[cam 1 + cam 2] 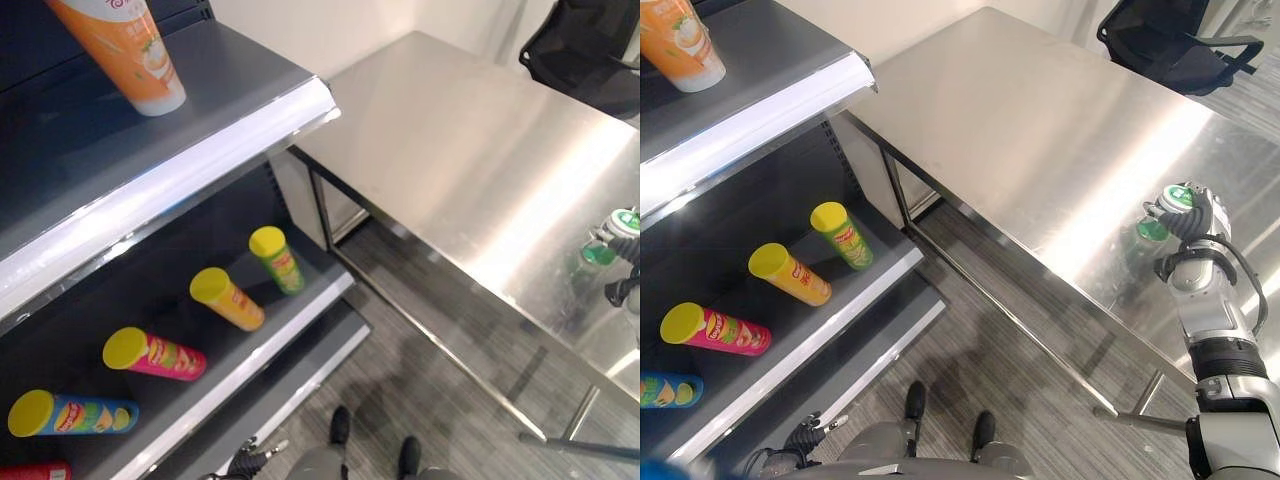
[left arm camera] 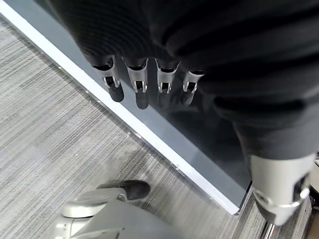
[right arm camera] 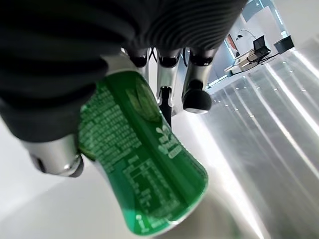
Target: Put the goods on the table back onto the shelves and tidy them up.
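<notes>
Starts with a big shiny steel table [image 1: 1040,130] on the right side. Stands close beside a tall dark grey shelf unit with white front edges [image 1: 150,190] on the left, with a strip of grey floor in between.

Up on the top shelf board, one tall orange tube [image 1: 130,50], standing. Down on the lower board, four round snack tubes with yellow lids, all standing upright: a green tube [image 1: 277,258], a yellow-orange tube [image 1: 227,298], a pink tube [image 1: 155,353] and a blue tube [image 1: 70,414]. Spread out in a loose row, not touching each other, lids facing up.

Over by the near right part of the table, the right hand [image 1: 1195,228]. Wrapped round a small shiny green can [image 3: 144,164], fingers [image 3: 194,94] on one side and thumb on the other. Looks about upright, with the can's long way running up and down. Hard to tell if the can's bottom touches the table top or hangs just above it.

Down low by the front edge of the shelf unit's bottom board, the left hand [image 2: 139,84]. Fingers straight and loose, holding nothing.

So: can in the right hand, shelves off to that hand's left, past the table's corner and the floor gap. Probably means swinging the can left to a bare spot on a shelf board. Left hand much nearer the shelves, but low and empty.
</notes>
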